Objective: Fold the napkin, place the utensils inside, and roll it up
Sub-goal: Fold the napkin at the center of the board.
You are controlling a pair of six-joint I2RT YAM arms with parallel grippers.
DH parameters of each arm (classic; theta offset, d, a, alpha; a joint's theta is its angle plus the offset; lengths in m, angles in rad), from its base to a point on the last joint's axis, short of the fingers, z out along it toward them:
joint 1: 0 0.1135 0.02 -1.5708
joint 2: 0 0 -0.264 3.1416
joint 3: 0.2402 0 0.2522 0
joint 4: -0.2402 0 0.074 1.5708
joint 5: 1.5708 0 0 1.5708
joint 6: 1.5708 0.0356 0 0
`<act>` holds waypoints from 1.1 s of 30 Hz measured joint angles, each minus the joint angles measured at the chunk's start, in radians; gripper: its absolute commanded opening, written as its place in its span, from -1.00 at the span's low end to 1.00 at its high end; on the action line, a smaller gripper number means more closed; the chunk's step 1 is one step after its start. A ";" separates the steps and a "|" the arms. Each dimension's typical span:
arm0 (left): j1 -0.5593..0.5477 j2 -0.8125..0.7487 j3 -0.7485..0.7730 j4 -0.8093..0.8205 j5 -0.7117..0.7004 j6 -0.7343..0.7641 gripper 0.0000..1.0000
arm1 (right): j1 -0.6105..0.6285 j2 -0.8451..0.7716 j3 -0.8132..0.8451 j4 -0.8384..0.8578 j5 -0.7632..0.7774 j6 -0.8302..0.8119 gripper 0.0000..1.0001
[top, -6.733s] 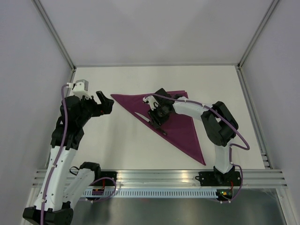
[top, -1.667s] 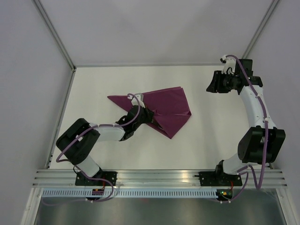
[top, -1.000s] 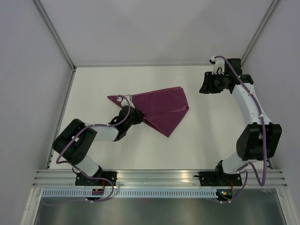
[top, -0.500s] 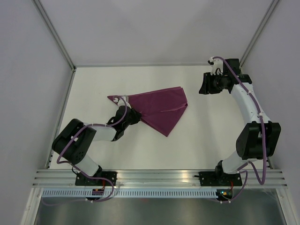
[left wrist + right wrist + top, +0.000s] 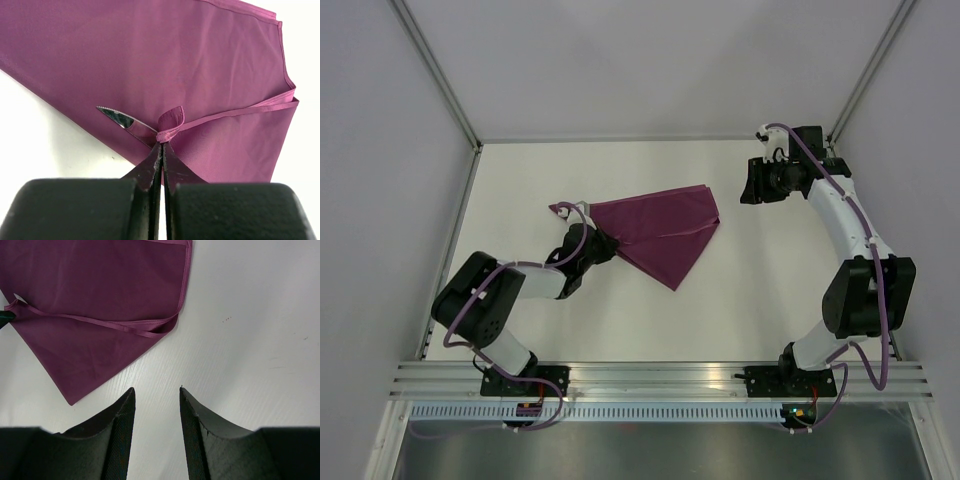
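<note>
Left gripper (image 5: 161,146) has its jaws pressed together, pinching a small bunched loop of hem on the napkin (image 5: 200,65). The fingers (image 5: 152,162) are flush against each other with only cloth nipped at the tips.

The knife (image 5: 122,120) is just beside that pinch. Only the serrated silvery blade tip shows, lying flat on the lower napkin layer and pointing away from the fingertips. The rest of the blade and the handle are hidden under the fold and the gripper.

In the top view the plum-purple napkin (image 5: 665,225) lies on the white table (image 5: 770,290), a bit left of centre. It is folded into a rough fan: a narrow point to the far left, a wider edge on the right, and a sharp tip toward the near side. A folded-over flap with a hemmed edge crosses the upper layer. The left gripper (image 5: 604,243) sits low at the napkin's left edge, with the left arm (image 5: 520,285) stretched along the table.

Right gripper (image 5: 157,389) has its jaws spread with nothing between them, above bare table and well apart from the napkin (image 5: 100,295). From the right wrist view the cloth lies ahead and to the left. In the top view the right gripper (image 5: 752,182) is raised near the far right corner, facing toward the napkin's right edge.
</note>
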 measured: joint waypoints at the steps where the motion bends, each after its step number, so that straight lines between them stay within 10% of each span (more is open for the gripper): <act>1: 0.001 0.005 0.000 0.004 0.000 0.000 -0.95 | 0.000 0.002 0.000 -0.001 0.000 -0.001 -0.07; 8: 0.013 0.027 0.000 0.013 0.018 -0.003 -0.94 | 0.000 0.003 0.000 -0.008 0.000 -0.015 -0.07; 19: 0.039 0.015 0.000 0.031 0.025 -0.018 0.07 | 0.000 0.003 0.000 -0.016 0.000 -0.031 -0.07; 33: 0.256 -0.200 0.028 -0.174 -0.069 -0.028 0.18 | 0.000 0.003 0.000 -0.022 -0.017 -0.049 -0.07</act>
